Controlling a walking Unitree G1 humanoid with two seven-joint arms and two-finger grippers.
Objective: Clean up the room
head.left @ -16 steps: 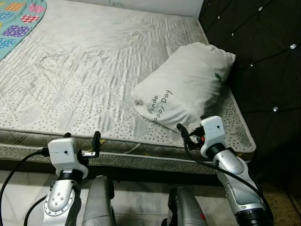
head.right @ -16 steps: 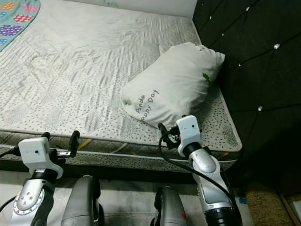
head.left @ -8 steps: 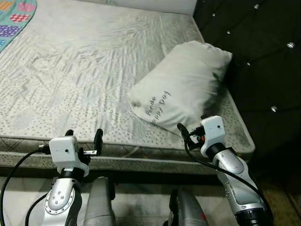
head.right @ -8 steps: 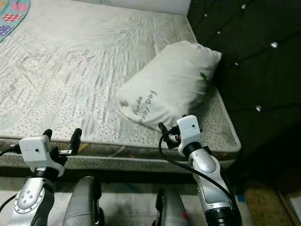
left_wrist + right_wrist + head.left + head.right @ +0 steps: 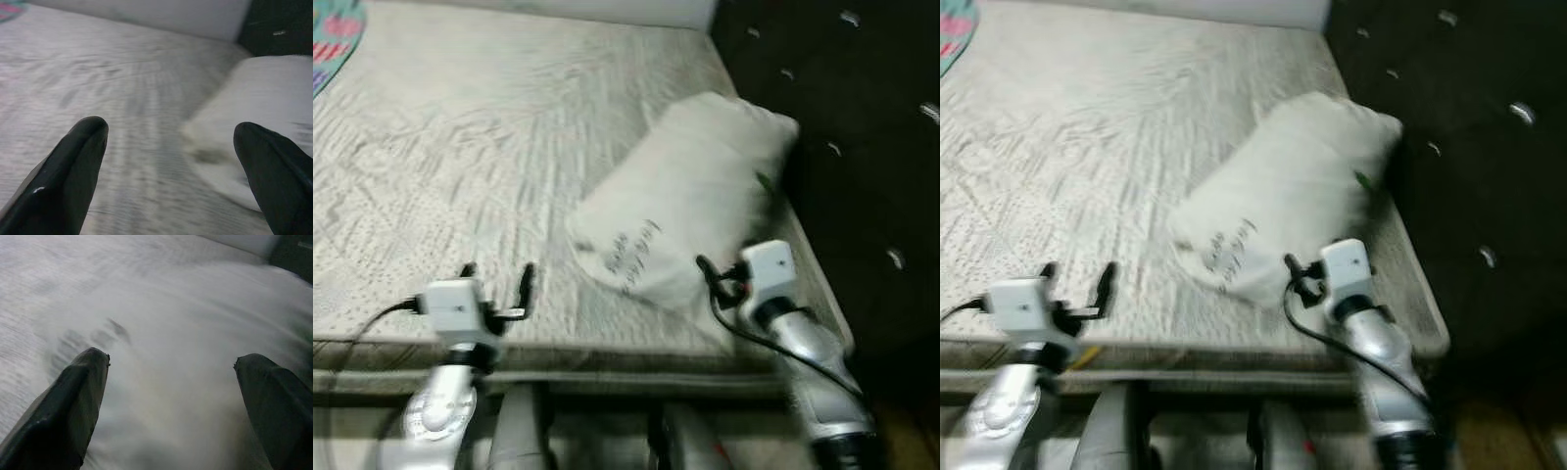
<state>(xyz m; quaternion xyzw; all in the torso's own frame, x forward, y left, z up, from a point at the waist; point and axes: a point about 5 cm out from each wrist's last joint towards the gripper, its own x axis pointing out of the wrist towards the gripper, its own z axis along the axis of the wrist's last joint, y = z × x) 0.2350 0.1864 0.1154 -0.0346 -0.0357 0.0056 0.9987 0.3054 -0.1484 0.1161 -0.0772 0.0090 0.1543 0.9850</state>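
A white pillow [image 5: 690, 196] with dark lettering lies slanted on the bare grey mattress [image 5: 460, 147], close to the black headboard [image 5: 862, 127]. My right gripper [image 5: 171, 401] is open at the pillow's near end, its fingers [image 5: 73, 401] spread on either side of the white cloth. My left gripper [image 5: 496, 284] is open over the mattress's front edge, to the left of the pillow [image 5: 254, 112], with nothing between its fingers [image 5: 68, 171]. The pictures are blurred.
A patterned turquoise blanket [image 5: 333, 44] lies at the mattress's far left corner. The padded black headboard runs along the right side. A pale wall [image 5: 607, 10] stands behind the bed. The mattress's front edge [image 5: 558, 362] is just below my arms.
The whole picture has shifted and blurred, so the camera has moved closer to the bed. Both grippers now reach further over the mattress; the right one is nearer the pillow.
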